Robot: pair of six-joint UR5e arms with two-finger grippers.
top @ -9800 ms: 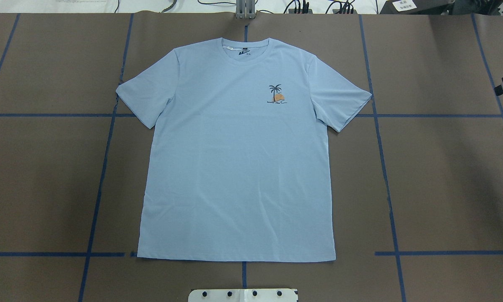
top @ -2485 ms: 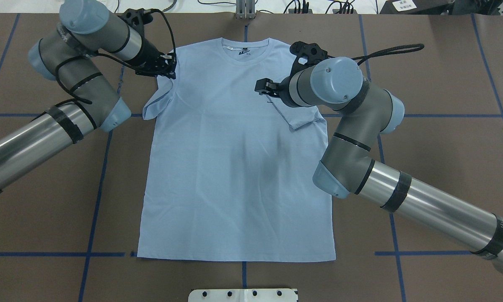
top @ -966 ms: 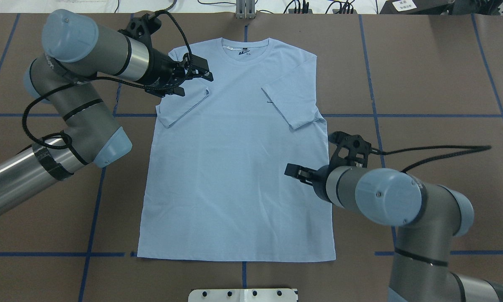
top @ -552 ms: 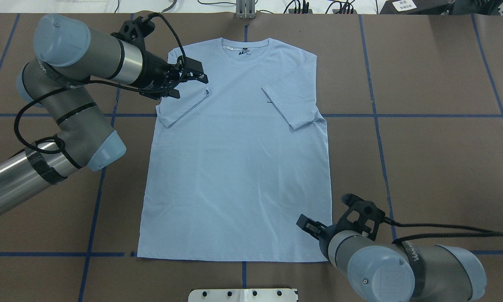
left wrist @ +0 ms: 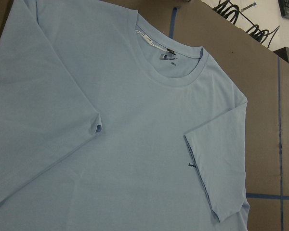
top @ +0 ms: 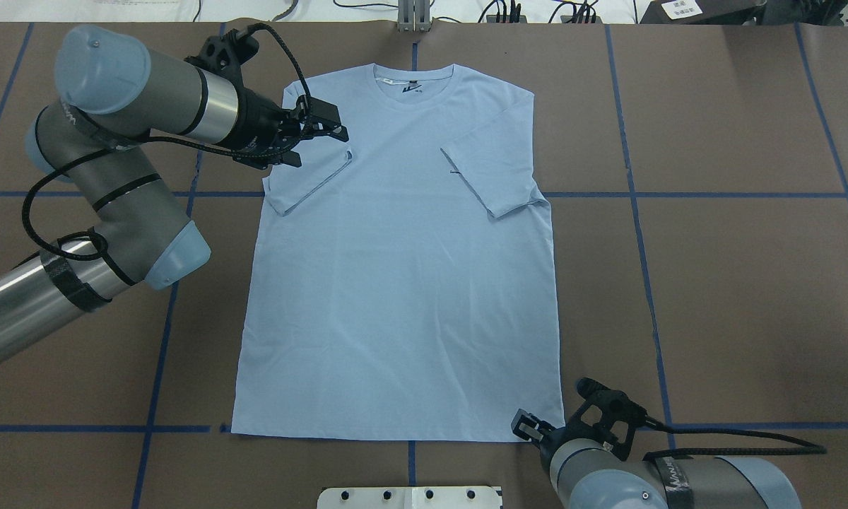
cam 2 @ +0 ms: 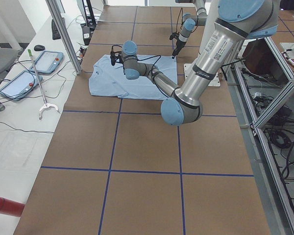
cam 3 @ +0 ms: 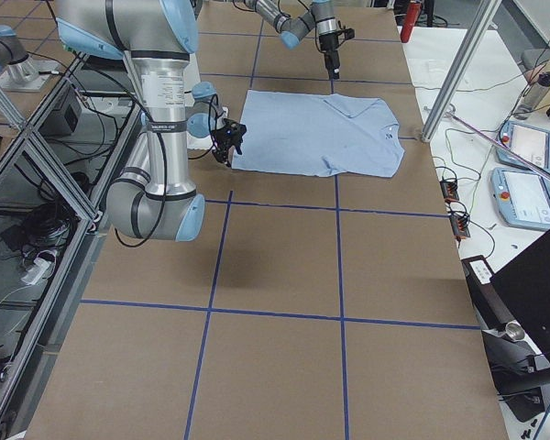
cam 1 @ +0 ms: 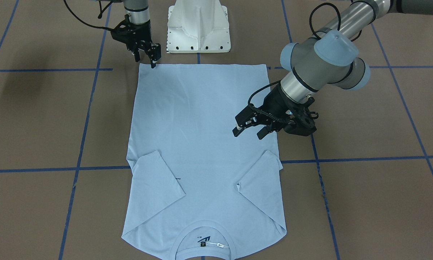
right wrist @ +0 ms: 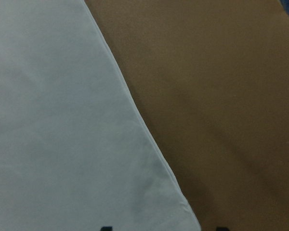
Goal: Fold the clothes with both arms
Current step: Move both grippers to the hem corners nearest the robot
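The light blue T-shirt [top: 396, 283] lies flat on the brown table, collar [top: 413, 78] at the far side. Both sleeves are folded inward onto the chest: the left sleeve [top: 307, 180] and the right sleeve [top: 495, 170], which covers most of the print. My left gripper [top: 321, 131] hovers open well above the folded left sleeve, holding nothing; the front view also shows this left gripper [cam 1: 248, 133] open. My right gripper [top: 530, 428] is open at the shirt's near right hem corner [right wrist: 183, 211], seen on the left in the front view.
The white pedestal base [cam 1: 198, 25] stands just behind the hem. Blue tape lines [top: 169, 304] cross the table [top: 749, 283]. Cables and a metal post [top: 413, 18] line the far edge. Tablets and a desk [cam 2: 19, 83] lie beyond the table's far edge.
Both sleeves were folded inward and let go. My right gripper has swung from the right sleeve down to the near hem corner. The left gripper has moved in over the shirt.
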